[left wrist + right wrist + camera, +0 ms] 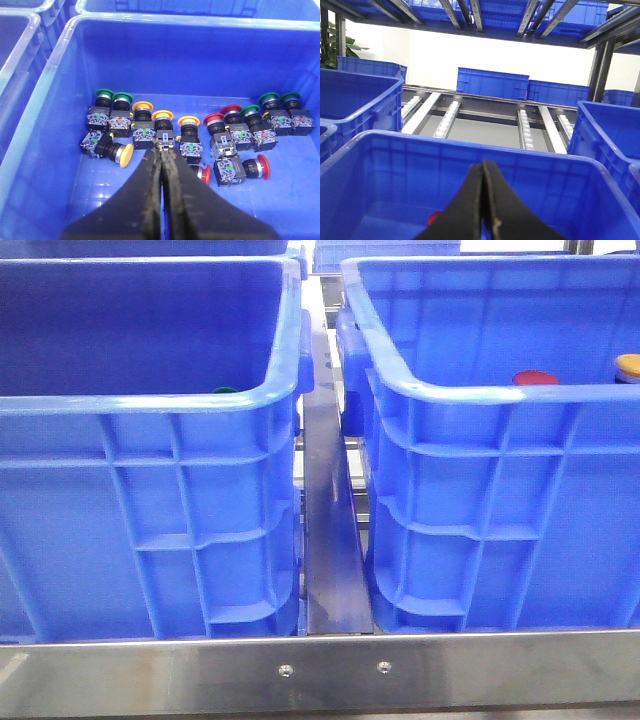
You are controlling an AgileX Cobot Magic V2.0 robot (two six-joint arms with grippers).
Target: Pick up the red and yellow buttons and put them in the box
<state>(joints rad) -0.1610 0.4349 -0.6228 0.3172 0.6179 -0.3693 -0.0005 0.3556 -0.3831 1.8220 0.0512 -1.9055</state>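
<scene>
In the front view two blue crates sit side by side: the left crate [150, 400] shows a green cap [223, 391] behind its rim, and the right crate [480, 395] shows a red button [535, 378] and a yellow button [628, 365] near its front wall. The left gripper [161, 150] hangs with its fingers pressed together, holding nothing, over a row of green, yellow [142, 106] and red [214, 118] buttons. The right gripper [484, 167] is likewise pinched together and empty above a crate [470, 145].
</scene>
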